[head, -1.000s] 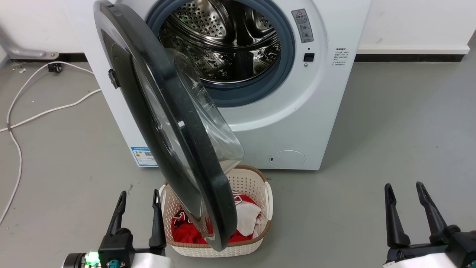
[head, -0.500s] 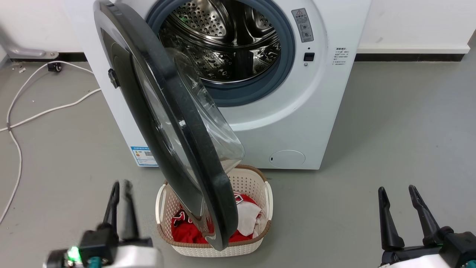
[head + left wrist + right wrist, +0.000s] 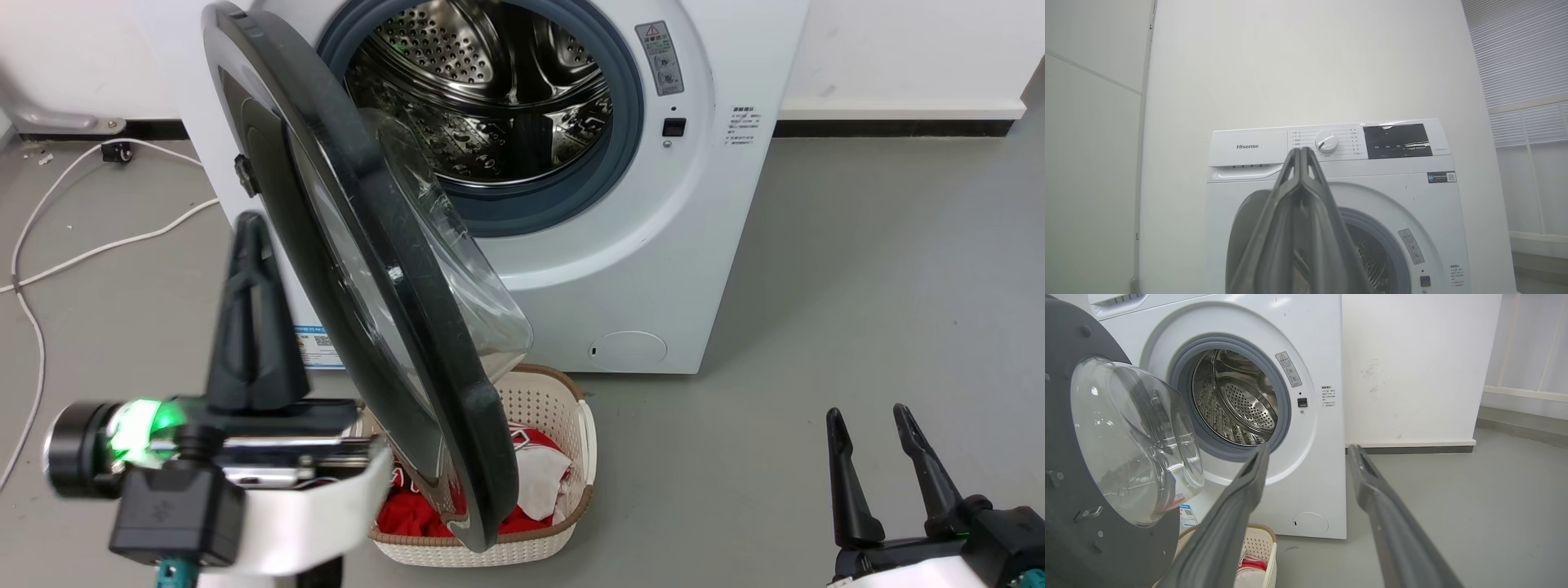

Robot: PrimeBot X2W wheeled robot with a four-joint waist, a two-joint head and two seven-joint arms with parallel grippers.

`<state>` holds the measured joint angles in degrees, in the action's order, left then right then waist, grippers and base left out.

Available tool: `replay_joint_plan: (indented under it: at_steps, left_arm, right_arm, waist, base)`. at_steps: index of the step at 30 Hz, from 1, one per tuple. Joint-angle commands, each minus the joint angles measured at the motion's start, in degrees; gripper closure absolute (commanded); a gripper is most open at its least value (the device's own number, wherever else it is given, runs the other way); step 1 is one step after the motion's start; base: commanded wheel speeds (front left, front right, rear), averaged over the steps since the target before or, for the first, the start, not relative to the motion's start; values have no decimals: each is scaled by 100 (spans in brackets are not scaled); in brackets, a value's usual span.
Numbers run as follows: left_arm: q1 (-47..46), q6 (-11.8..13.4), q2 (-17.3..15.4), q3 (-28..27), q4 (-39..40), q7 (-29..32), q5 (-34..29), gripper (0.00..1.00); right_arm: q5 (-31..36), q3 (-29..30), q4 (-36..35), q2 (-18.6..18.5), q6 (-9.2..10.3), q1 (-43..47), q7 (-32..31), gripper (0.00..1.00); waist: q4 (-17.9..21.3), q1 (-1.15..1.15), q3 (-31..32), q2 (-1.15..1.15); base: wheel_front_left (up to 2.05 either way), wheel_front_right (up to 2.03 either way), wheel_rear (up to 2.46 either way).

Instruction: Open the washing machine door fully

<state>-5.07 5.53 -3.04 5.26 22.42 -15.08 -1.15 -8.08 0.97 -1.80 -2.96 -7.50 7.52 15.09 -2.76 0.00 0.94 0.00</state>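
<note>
While the washing machine door (image 3: 384,269) is hanging part open, I'm holding left fingers (image 3: 253,327) together left of it, right fingers (image 3: 845,490) apart; full swing pending.

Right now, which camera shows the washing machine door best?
The right wrist view: the washing machine door shows its inner face and whole glass bowl. The head view sees it nearly edge-on, black rim foremost; the left wrist view shows a grey sliver beside the shut left gripper.
</note>
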Motion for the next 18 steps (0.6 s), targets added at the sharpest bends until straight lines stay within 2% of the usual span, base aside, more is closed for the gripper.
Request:
replay_joint_plan:
  at_steps: [1,6,13,18]
  left_arm:
    - [-132,-68,-5,178,150,-14,-23,100]
    - [-386,-313,0,881,397,-14,15,100]
    - [-583,-673,10,2103,153,-14,90,100]
    - [-715,-728,14,2909,-37,-14,188,100]
  right_arm:
    - [10,11,-8,14,2,-41,10,0]
    - [11,-13,22,15,2,-58,10,0]
    - [-19,-29,18,15,2,-60,10,0]
    - [-24,-97,30,15,2,-89,10,0]
  waist:
    - [11,0,3,0]
    - [52,0,14,0]
    - [78,0,10,0]
    - [119,0,-4,0]
  base:
    - [0,0,0]
    - [0,0,0]
    - [0,0,0]
    - [0,0,0]
